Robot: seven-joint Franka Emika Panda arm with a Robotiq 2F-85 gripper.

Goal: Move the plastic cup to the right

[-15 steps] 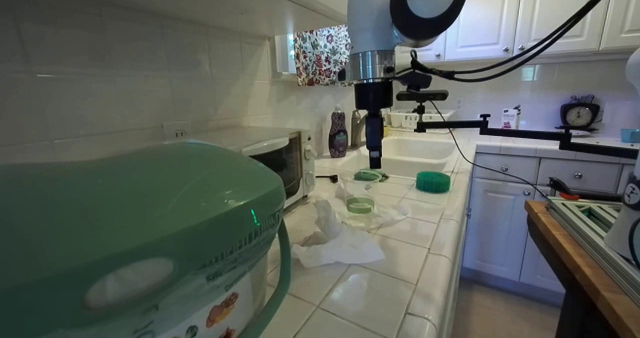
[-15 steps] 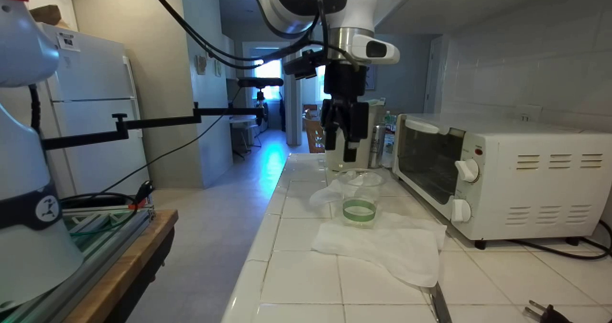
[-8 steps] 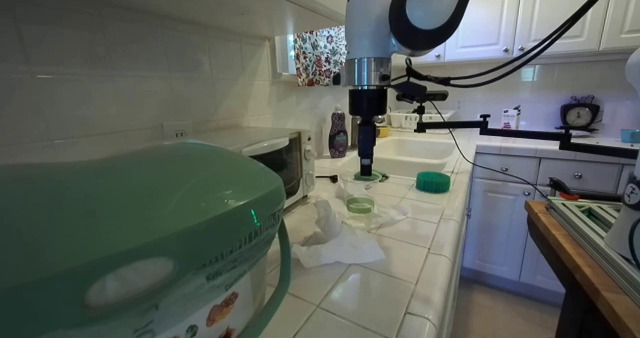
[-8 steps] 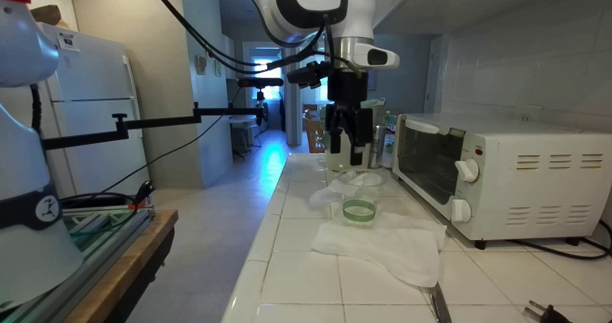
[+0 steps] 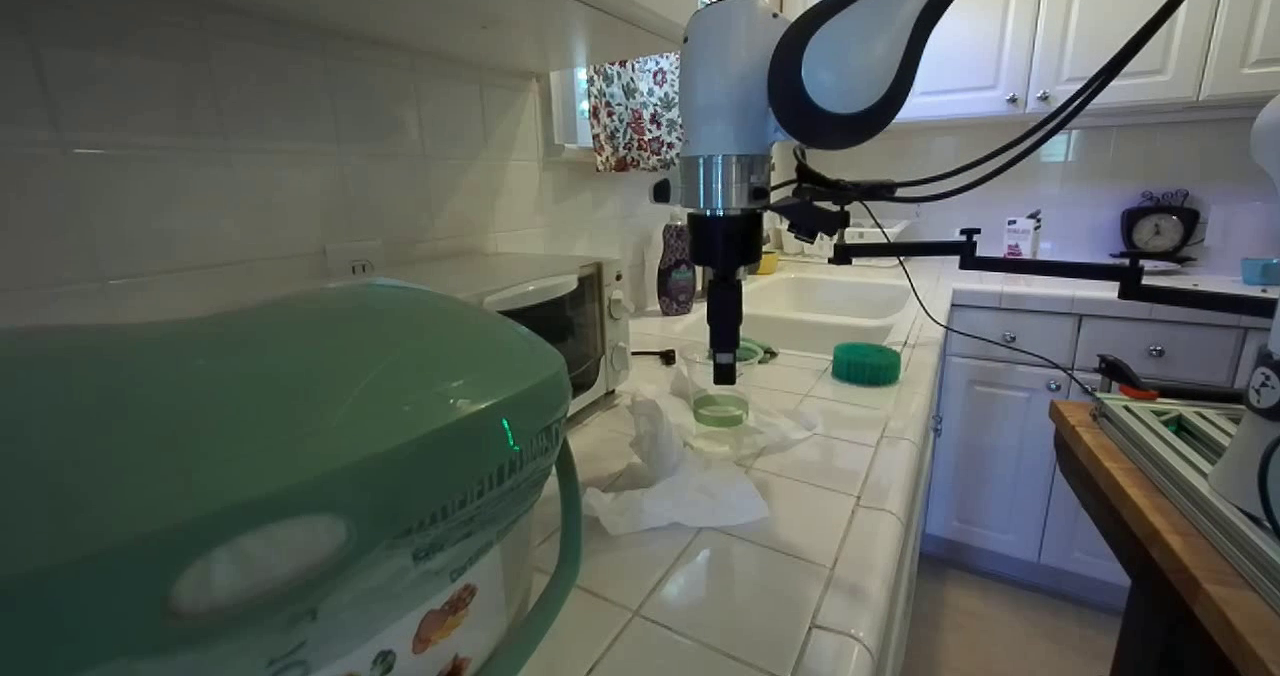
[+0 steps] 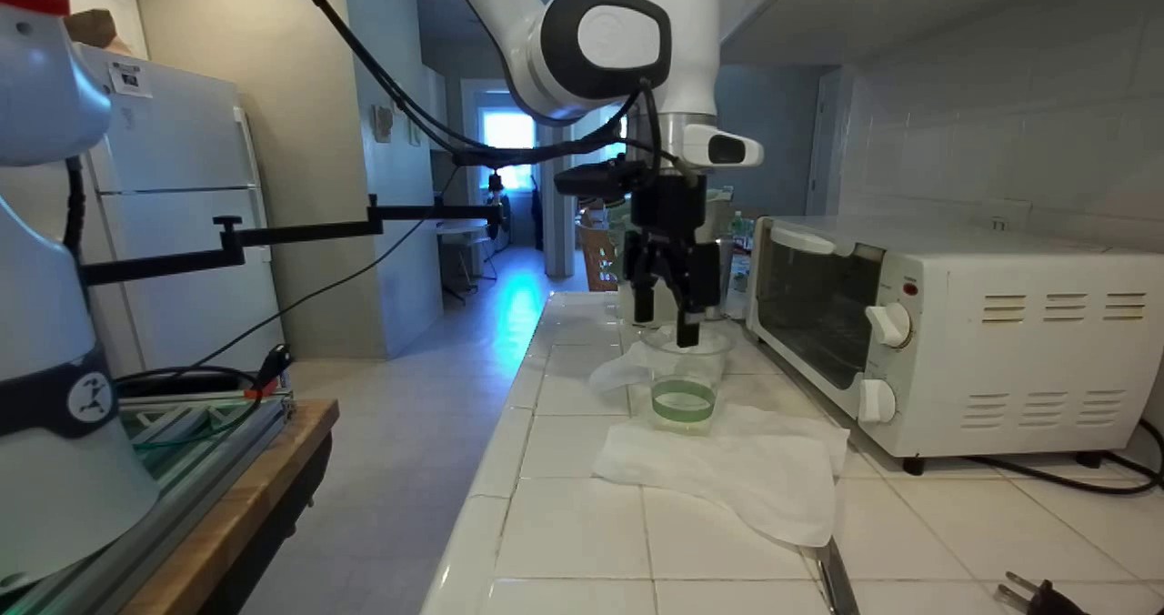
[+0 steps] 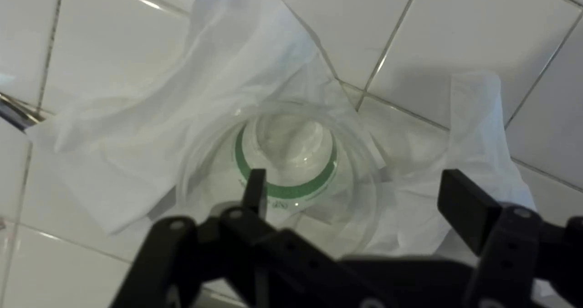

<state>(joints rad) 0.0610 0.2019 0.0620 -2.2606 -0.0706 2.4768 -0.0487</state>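
Note:
The plastic cup (image 5: 721, 412) is clear with a green band and stands upright on white paper on the tiled counter. It also shows in an exterior view (image 6: 684, 401) and in the wrist view (image 7: 298, 192). My gripper (image 7: 354, 180) is open and empty, pointing down at the cup's mouth. In the wrist view one finger lies over the inside of the cup and the other is outside its rim, over the paper. In both exterior views the fingertips (image 5: 724, 371) (image 6: 667, 326) are at about rim height. Whether a finger touches the cup, I cannot tell.
White crumpled paper (image 6: 727, 474) lies under and around the cup. A white toaster oven (image 6: 1028, 342) stands beside it along the wall. A green round lid (image 5: 866, 365), a soap bottle (image 5: 677, 271), the sink (image 5: 830, 301) and a large green container (image 5: 300, 406) are nearby.
My gripper has moved down from above the cup to about its rim, shifting slightly sideways. It stays open. The cup has not moved.

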